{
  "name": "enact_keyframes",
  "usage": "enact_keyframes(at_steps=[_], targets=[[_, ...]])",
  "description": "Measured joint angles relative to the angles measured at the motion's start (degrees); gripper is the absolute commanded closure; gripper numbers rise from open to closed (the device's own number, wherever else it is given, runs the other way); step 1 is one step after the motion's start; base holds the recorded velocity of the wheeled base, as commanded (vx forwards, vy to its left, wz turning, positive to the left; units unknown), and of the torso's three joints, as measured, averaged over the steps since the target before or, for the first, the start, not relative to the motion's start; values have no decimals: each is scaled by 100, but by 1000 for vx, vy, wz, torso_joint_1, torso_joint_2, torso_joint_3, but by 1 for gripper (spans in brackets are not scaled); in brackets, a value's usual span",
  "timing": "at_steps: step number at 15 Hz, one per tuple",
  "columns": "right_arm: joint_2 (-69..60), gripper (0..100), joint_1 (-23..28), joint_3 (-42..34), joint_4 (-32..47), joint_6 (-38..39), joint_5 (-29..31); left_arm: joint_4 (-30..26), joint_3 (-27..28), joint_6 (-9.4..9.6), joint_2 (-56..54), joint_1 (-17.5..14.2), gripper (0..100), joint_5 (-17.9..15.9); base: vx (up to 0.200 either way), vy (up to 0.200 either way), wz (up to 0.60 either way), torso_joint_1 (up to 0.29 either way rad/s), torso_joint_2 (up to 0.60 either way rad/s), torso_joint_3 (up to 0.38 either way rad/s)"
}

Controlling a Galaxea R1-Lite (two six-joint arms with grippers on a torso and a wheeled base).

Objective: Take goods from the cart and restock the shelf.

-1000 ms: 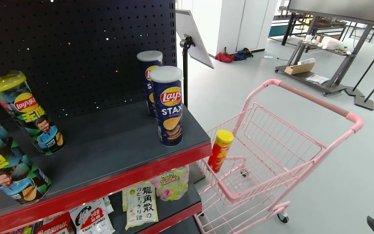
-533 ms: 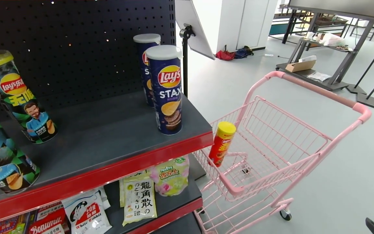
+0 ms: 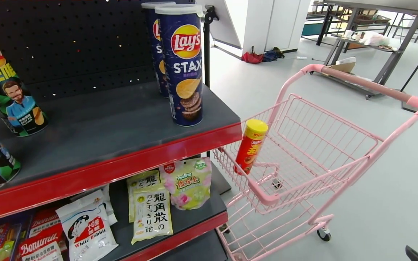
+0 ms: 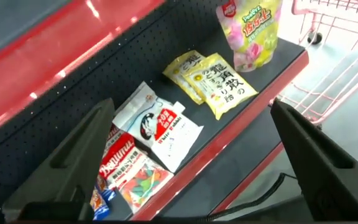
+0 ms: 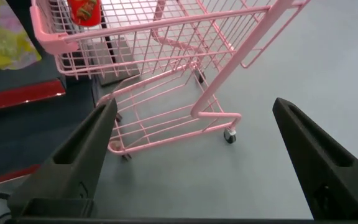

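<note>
My left gripper [image 4: 192,106] is spread wide and empty, hanging in front of the flat snack packets [image 4: 160,124] on the lower shelf. My right gripper [image 5: 194,102] is wide open too, above the grey floor next to the pink wire shopping cart [image 3: 361,84]. The red cylindrical chip can with a yellow lid [image 3: 250,146] leans tilted in the cart corner nearest the dark shelf with a red front edge [image 3: 114,168], where two tall blue chip cans [image 3: 186,65] stand.
</note>
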State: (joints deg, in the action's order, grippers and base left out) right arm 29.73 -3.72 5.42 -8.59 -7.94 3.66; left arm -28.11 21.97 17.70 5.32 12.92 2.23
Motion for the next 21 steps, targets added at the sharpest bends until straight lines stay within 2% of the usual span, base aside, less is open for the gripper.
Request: enact_keyframes(at_steps=[2,4,5,6,7,8,9,10,12,15,18,21], targets=[[249,0,-7,166,-87,138,-29,0,-6,15,0,0,0,11,0,0,0,-19,73,51],[894,0,-35,502,-330,529,-227,48,-100,-98,2,0,0,4,0,0,0,0,0,0],[1280,0,-72,689,-539,696,-363,156,-160,-119,2,0,0,37,0,0,0,0,0,0],[1773,0,-143,885,-812,842,-546,490,-323,-161,2,0,0,83,0,0,0,0,0,0],[2294,0,-223,1072,-1114,955,-702,870,-519,-257,2,0,0,88,0,0,0,0,0,0],[2876,0,-306,1252,-1515,1020,-819,1150,-747,-514,2,-2,0,33,0,0,0,0,0,0],[3550,0,-385,1453,-2060,1058,-898,1328,-911,-733,2,-2,0,-12,0,0,0,0,0,0],[4190,0,-455,1626,-2619,1042,-916,1312,-996,-816,5,-6,0,-5,0,0,0,0,0,0],[5499,0,-590,1996,-3664,944,-898,1109,-1068,-846,9,-26,0,-2,0,0,0,0,0,0],[7123,0,-822,2864,-4500,930,-1006,833,-1081,-873,22,-37,0,-62,0,0,0,0,0,0],[8209,0,-979,3849,-4682,1053,-1101,837,-1092,-996,27,-30,0,-255,0,0,0,0,0,0],[8815,0,-1126,4363,-4708,1097,-1170,835,-1095,-1002,24,-26,0,-230,0,0,0,0,0,0]])
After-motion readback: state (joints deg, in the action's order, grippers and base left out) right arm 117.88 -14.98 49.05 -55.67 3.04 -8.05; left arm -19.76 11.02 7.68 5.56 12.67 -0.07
